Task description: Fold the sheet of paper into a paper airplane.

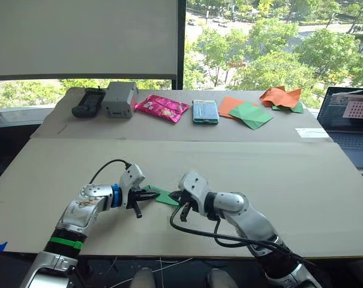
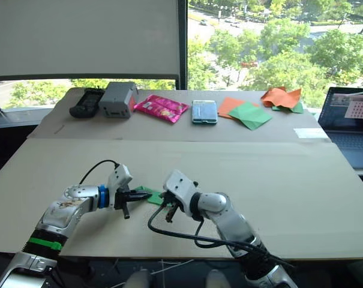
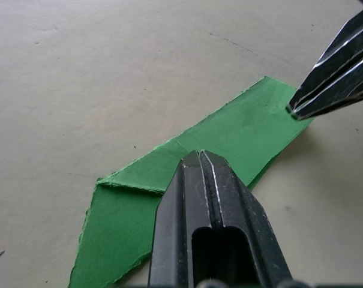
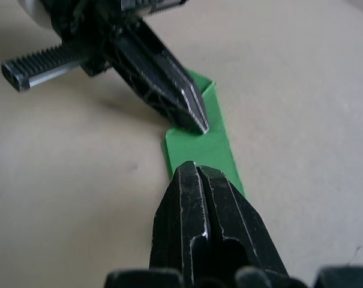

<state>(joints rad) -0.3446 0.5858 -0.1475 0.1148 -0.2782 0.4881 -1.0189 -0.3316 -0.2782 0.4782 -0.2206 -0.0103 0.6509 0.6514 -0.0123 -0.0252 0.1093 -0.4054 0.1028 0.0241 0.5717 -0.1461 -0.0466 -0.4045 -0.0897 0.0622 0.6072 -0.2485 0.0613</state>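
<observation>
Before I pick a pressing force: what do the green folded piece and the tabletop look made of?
The paper airplane: thin matte green paper, seemingly, with rough fibrous edges and layered folds. The table: a matte beige board, possibly cardboard or laminate; lightly scuffed.

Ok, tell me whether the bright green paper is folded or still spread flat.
Folded. The sheet of paper is a narrow layered strip with stacked edges and an angled flap; the shut left gripper and shut right gripper press it onto the table.
</observation>
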